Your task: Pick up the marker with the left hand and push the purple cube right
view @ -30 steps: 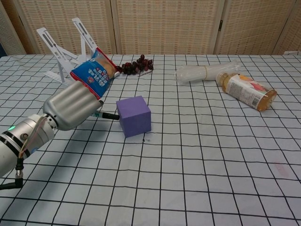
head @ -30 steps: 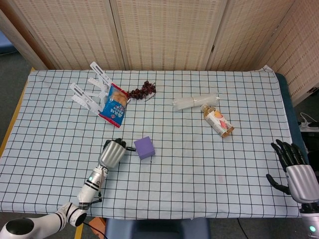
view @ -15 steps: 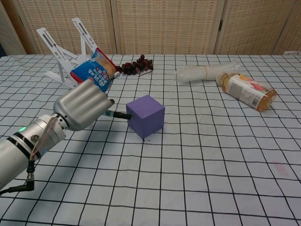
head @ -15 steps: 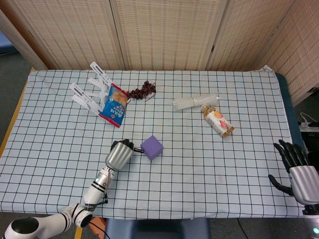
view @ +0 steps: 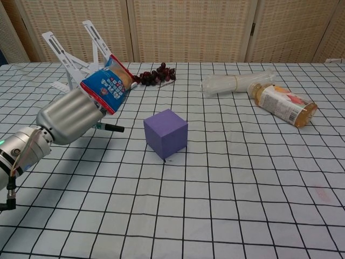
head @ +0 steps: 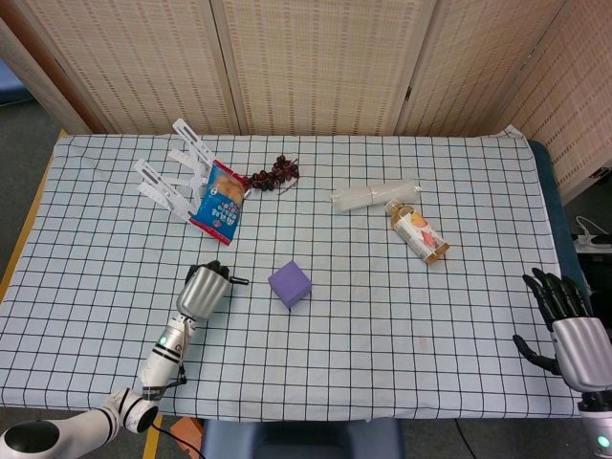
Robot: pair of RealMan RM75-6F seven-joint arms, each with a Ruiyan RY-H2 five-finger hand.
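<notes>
Gripping the marker (view: 110, 128) in curled fingers, the left hand (view: 70, 116) sits low over the checked cloth of the counter (view: 226, 205), to the left of the purple cube (view: 166, 134); the marker's dark tip sticks out of the fist toward the cube and stops short of it, with a clear gap of cloth between tip and cube. The cube rests flat on the cloth, turned so that one corner faces the chest camera. In the head view the same left hand (head: 203, 291) shows left of the cube (head: 290, 284), while the right hand (head: 566, 325) stays well to the right of the cube at the counter's near right edge, palm side down, dark fingers spread and holding nothing. Behind the cube and to its left, a blue snack bag (view: 108, 83) leans against a white folding stand (view: 70, 56). Straight behind the cube lies a bunch of dark grapes (view: 155, 74). Farther right of the cube, toward the back, a clear plastic roll (view: 232, 83) lies beside a bottle (view: 283, 105) on its side
</notes>
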